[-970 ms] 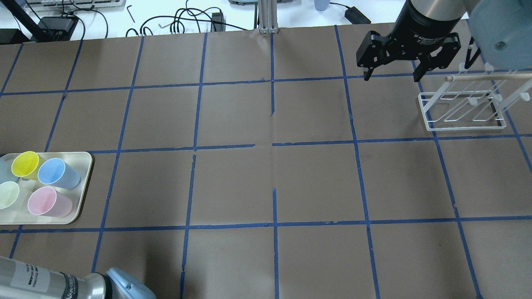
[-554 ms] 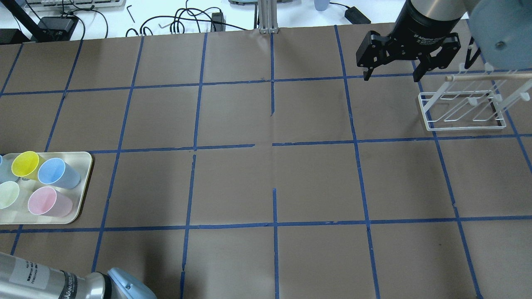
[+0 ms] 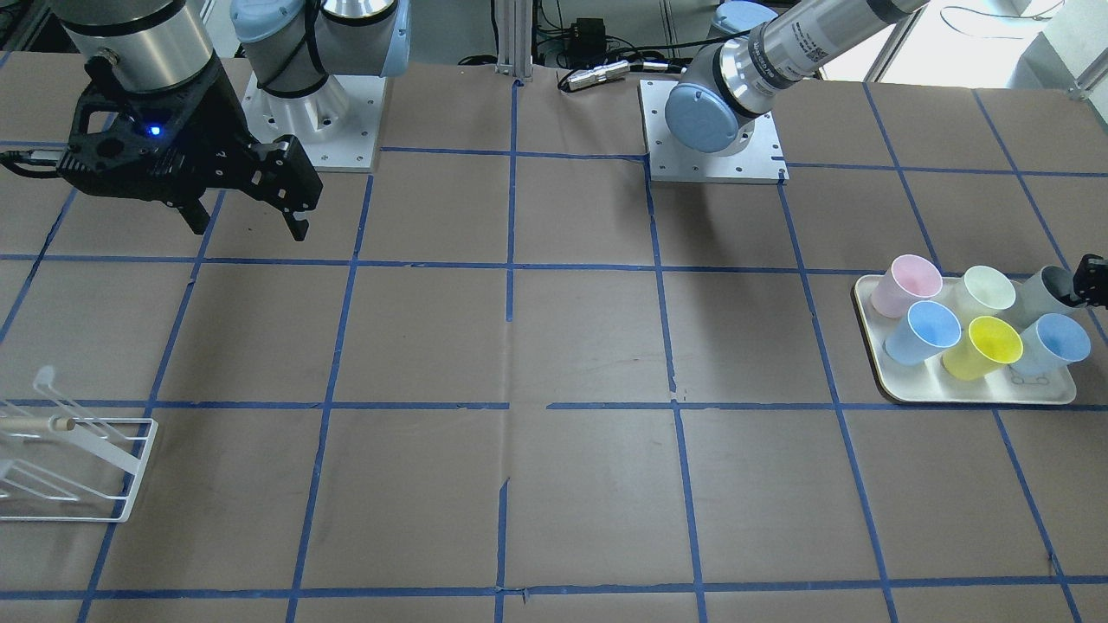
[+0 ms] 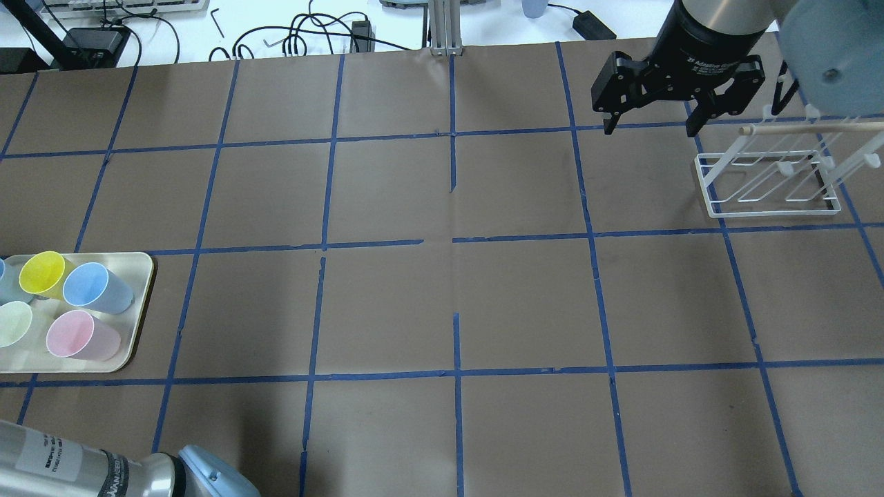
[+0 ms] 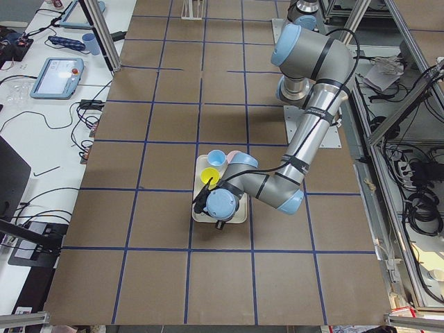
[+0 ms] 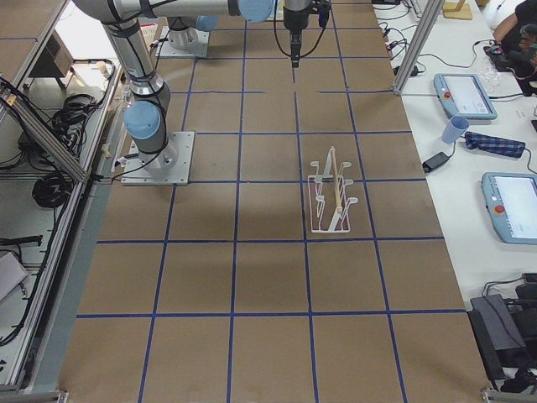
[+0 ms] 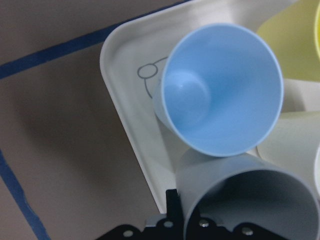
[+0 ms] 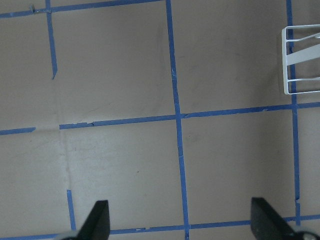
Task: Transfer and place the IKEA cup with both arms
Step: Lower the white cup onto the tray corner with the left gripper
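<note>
Pale-grey tapered plastic tumbler (image 7: 250,200) tilts at the cream plastic tray's (image 7: 130,90) edge, clamped in the black left gripper (image 3: 1089,279); black right gripper (image 4: 650,130) hangs wide open beside the white wire rack (image 4: 773,212).

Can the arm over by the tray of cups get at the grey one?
Probably yes. The left gripper sits right beside the grey cup on the tray, nothing between them. A light-blue cup stands close beside it, so room for the fingers looks tight.

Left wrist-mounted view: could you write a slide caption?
Grey IKEA cup at the left end effector, beside a light-blue cup on the cream tray.
</note>
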